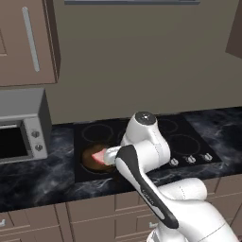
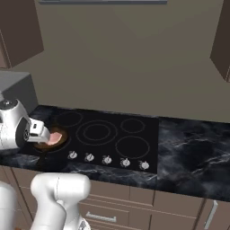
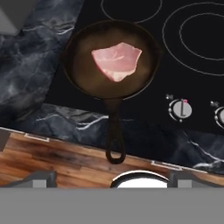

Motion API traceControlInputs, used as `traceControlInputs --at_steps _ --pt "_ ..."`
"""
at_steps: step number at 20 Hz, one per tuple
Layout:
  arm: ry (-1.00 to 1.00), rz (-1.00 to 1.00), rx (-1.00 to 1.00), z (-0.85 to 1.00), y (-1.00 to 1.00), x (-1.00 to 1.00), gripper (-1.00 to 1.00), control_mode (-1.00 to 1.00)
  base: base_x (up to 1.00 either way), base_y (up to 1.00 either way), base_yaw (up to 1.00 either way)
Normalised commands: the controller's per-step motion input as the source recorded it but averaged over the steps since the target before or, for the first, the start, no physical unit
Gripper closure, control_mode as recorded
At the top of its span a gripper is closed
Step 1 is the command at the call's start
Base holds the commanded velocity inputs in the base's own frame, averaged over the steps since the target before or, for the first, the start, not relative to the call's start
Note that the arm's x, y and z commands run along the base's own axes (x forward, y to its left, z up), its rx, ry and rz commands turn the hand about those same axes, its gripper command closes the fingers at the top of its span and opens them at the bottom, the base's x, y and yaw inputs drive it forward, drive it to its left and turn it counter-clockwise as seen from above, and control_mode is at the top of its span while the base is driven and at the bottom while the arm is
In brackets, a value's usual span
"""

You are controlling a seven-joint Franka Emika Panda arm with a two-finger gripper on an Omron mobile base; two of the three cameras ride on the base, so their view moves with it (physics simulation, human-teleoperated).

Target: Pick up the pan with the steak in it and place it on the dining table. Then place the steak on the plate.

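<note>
In the left base view the arm (image 1: 142, 160) is covering the right half of the pan (image 1: 92, 158) and part of the steak (image 1: 99, 157); the pan's handle is showing only faintly, left of the arm. In the right base view the wrist is blocking the pan's left side. The microwave (image 1: 21, 127) is running off the picture's left edge. Knob markings are showing too small to read.

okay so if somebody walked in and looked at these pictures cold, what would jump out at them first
Probably the pink steak, lying in the dark pan on the front left burner of the black stovetop, the pan's long handle pointing out over the counter edge. Next, the white robot arm bending over that pan, its open gripper above the handle end. A grey microwave sits on the counter to the left.
</note>
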Motion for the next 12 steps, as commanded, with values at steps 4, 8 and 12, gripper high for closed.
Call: traceControlInputs --at_steps 4,8,12 --pt "0.0 0.0 0.0 -0.42 0.04 0.19 -1.0 -1.0 0.0 0.0 0.0" --pt "0.0 0.0 0.0 -0.41 0.04 0.21 -1.0 -1.0 0.0 0.0 0.0" --pt "0.0 0.0 0.0 -0.44 0.09 0.2 -1.0 -1.0 0.0 0.0 0.0"
